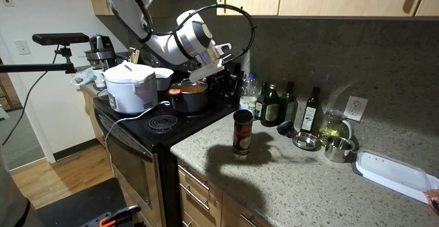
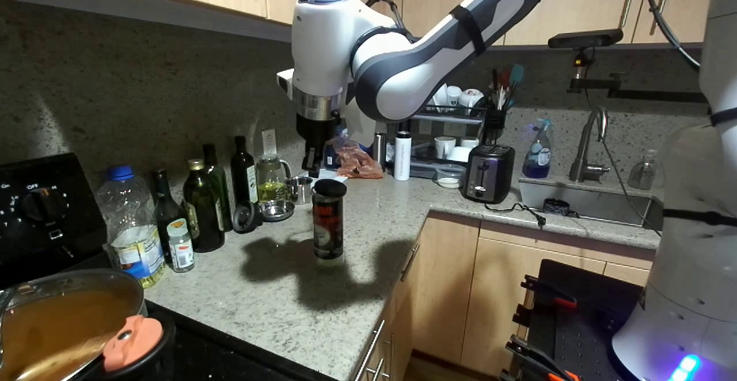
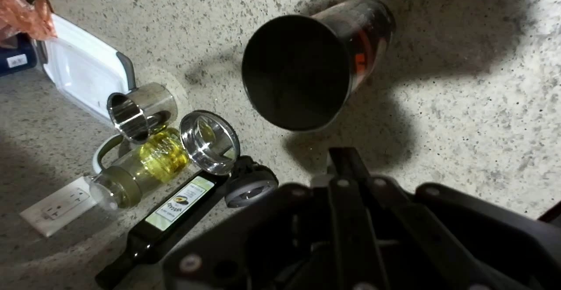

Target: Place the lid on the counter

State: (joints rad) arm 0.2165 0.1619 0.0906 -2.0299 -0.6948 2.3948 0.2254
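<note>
Closest of all, in the wrist view, the black gripper (image 3: pixel 346 160) is seen — its fingers (image 3: pixel 358 169) are pressed together. Past the fingertips and a little to one side, the round black lid (image 3: pixel 296 73) is found, set on top of a dark jar (image 3: pixel 366 36) with red marks. A gap can be seen between the lid and the fingers. The jar is stood upright on the speckled counter (image 3: pixel 464 136). Farther off, near the back wall (image 1: pixel 377 52), a shiny steel dish (image 3: pixel 210 143) is placed — and just beside it, a black round thing (image 3: pixel 252 181). A metal cup (image 3: pixel 147 110), a glass jug (image 3: pixel 138 166) with yellow liquid (image 3: pixel 165 156) inside and a dark bottle (image 3: pixel 164 224) with a pale label are grouped near them. Farthest away, in an exterior view, a toaster (image 2: pixel 489 172) and a sink (image 2: pixel 604 208) are seen along the counter, with wooden cupboards (image 2: pixel 576 18) hung above.
</note>
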